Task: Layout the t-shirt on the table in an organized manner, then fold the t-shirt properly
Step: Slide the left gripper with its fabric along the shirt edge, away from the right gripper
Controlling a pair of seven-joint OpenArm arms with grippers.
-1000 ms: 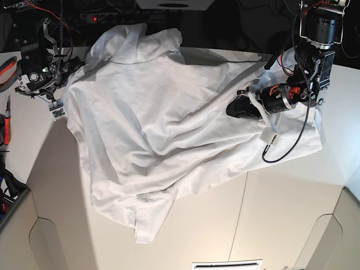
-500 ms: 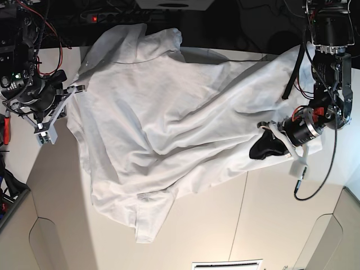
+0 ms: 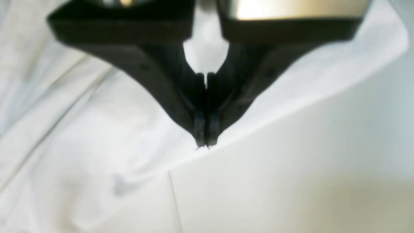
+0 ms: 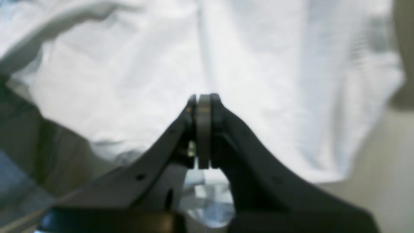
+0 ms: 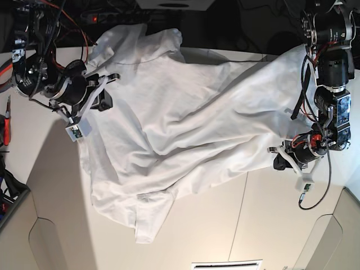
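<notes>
Spreading the shirt (image 5: 180, 118) needs slow, even outward pulls; left gripper (image 5: 279, 162) is shut above its edge, right gripper (image 5: 104, 101) pressed together over cloth.

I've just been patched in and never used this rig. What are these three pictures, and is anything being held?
The wide picture looks down on a pale table with a crumpled white t-shirt spread over it. Two robot arms work from the far corners. The other two pictures come from cameras mounted on each arm's wrist, looking along its black fingers. The left hand, on the right of the wide picture, is shut at the shirt's edge. The right hand is shut too, over cloth. Whether either actually pinches fabric, I cannot tell.
</notes>
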